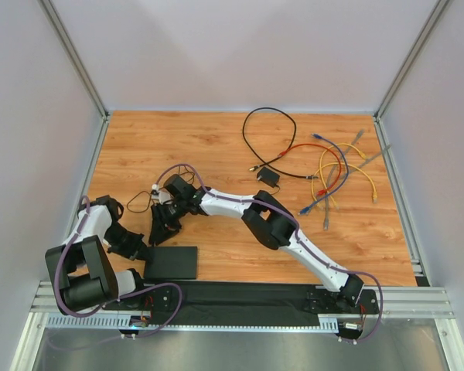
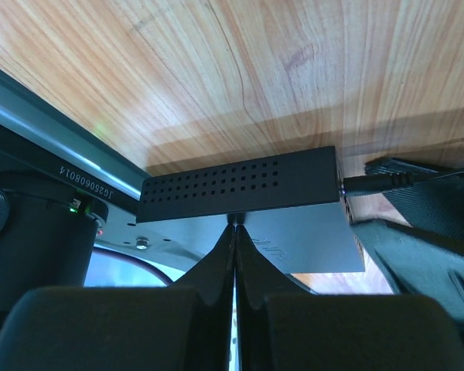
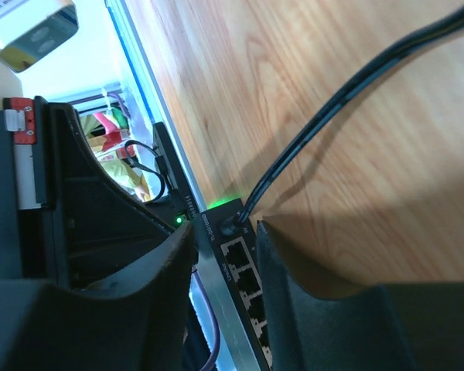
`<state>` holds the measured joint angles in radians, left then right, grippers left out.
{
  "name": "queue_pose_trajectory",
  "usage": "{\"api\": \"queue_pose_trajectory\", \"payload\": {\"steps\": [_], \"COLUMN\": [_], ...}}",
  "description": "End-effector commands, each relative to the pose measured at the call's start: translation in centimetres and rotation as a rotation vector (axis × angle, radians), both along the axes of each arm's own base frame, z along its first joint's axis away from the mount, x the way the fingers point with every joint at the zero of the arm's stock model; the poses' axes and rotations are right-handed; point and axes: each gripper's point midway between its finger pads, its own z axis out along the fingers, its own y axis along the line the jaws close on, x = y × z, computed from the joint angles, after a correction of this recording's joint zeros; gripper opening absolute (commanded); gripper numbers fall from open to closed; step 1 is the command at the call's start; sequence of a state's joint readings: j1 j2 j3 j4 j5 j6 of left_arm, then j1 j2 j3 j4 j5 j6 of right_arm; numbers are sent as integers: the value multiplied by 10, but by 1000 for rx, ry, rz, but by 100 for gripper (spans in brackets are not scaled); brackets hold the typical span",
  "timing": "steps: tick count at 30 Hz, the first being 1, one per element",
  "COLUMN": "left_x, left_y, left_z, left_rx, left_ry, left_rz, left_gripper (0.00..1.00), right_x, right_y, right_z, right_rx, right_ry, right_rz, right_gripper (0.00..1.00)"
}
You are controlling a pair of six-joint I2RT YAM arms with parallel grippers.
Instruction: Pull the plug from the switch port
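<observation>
Switch port (image 1: 170, 263): lies flat at the near left of the tabletop (image 1: 216, 147), beside the rail.
Plug (image 3: 233, 224): seated in the end socket, its black cord (image 3: 332, 100) running off to the far side.
Left end effector (image 2: 234, 222): pressed together, tips against the box's perforated side.
Right end effector (image 3: 223, 232): spread, straddling the plug without pinching it.
Risk: braced only from one side, the box may slide or lift with the plug. A grip on the cord could strain it.
Containers: none. The neighbouring sockets look empty.
</observation>
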<state>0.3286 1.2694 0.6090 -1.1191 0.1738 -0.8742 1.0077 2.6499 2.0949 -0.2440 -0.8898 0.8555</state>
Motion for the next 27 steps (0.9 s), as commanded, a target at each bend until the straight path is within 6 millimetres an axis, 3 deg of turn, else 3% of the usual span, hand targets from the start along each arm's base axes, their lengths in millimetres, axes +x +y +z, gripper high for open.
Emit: {"api": "queue_pose_trajectory", "payload": {"steps": [1, 6, 7, 10, 16, 20, 24, 27], "left_x": [-2, -5, -6, -9, -11, -12, -2, 4], "left_y": [10, 9, 9, 9, 12, 15, 22, 31], "left_z": [-10, -13, -15, -17, -22, -22, -17, -12], "left_rx": [63, 56, 54, 52, 66, 81, 89, 134], "left_ry": [18, 50, 67, 98, 127, 156, 152, 119], "left_rz": [5, 6, 3, 8, 25, 27, -4, -25], "left_gripper": [0, 0, 0, 0, 0, 0, 0, 0], "right_x": [-5, -6, -6, -5, -5, 3, 3, -2], "right_y": [0, 4, 4, 5, 6, 5, -8, -7], "right_z": [-25, -30, -32, -37, -43, -55, -72, -69], "right_rx": [-65, -68, -71, -74, -78, -112, -177, -156], "right_ry": [14, 65, 68, 99, 135, 63, -5, 32], "right_rz": [-37, -54, -55, -77, -100, -145, -147, -135], "right_gripper": [37, 28, 17, 3, 0, 0, 0, 0]}}
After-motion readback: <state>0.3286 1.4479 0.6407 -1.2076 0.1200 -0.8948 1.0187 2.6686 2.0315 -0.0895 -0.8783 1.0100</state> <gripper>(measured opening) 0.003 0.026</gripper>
